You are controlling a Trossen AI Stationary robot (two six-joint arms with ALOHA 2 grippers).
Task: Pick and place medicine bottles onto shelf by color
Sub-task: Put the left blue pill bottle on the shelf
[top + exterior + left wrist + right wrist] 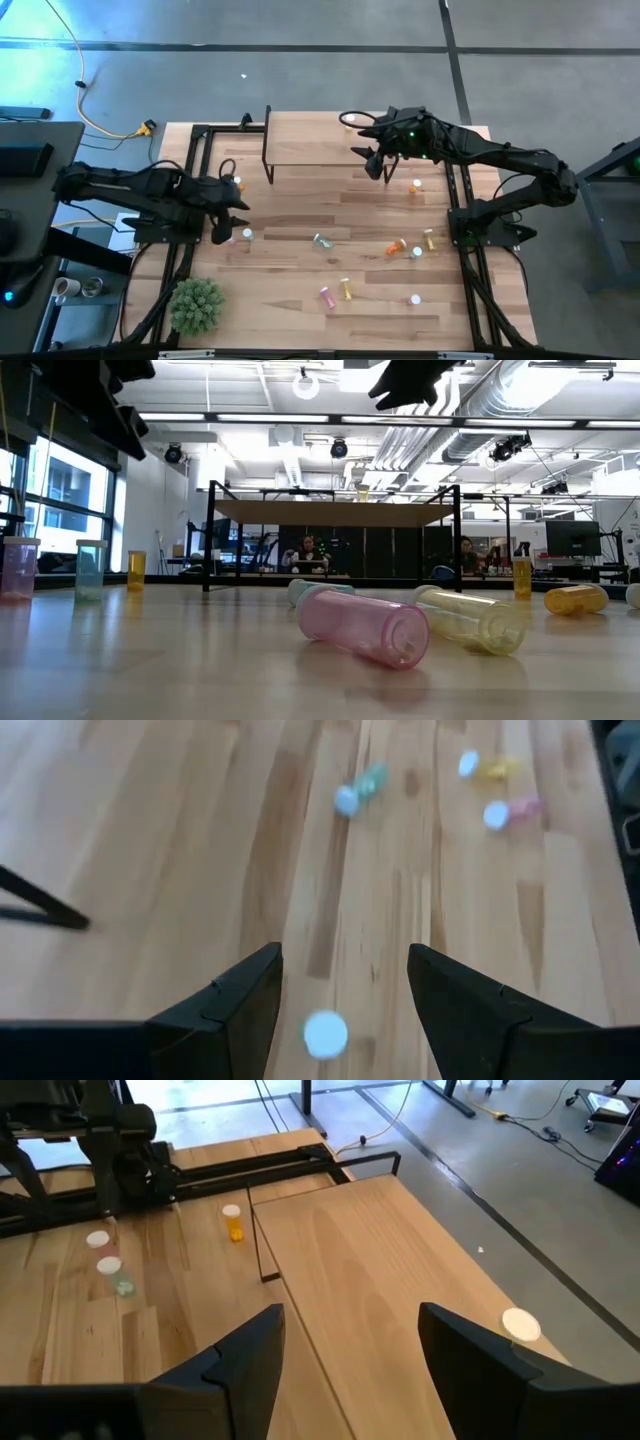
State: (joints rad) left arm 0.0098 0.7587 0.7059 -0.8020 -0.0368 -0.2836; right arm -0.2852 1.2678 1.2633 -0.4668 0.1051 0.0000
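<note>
**Two robot arms over a table scattered with small medicine bottles**

Seen from above, a light-wood table (300, 300) carries a low wooden shelf (315, 152) on thin black legs near its far edge. One bottle with a white cap (349, 121) stands near the middle of the shelf's far edge; the rest of the shelf top is bare wood.

The left hand (222, 236) hangs over the left side of the table with its two dark fingers spread wide and nothing between them. Its wrist camera looks down on a white cap (325, 1034) of an upright bottle in the gap between the fingers, not touched by either. An orange bottle (238, 185) stands just beyond this hand, near the shelf's left leg.

The right hand (372, 163) hovers above the shelf's right end, fingers also wide apart and holding nothing.

Other bottles are spread over the middle and right of the table: a green one (321, 241) on its side near the centre, an orange one (396, 246) and a yellow one (429, 239) to its right, and a pink one (327, 296) lying beside a yellow one (346, 289) nearer the front. From table height, the pink bottle (364, 624) lies on its side closest to the camera.

A small green plant (196, 305) sits at the table's front left corner.
</note>
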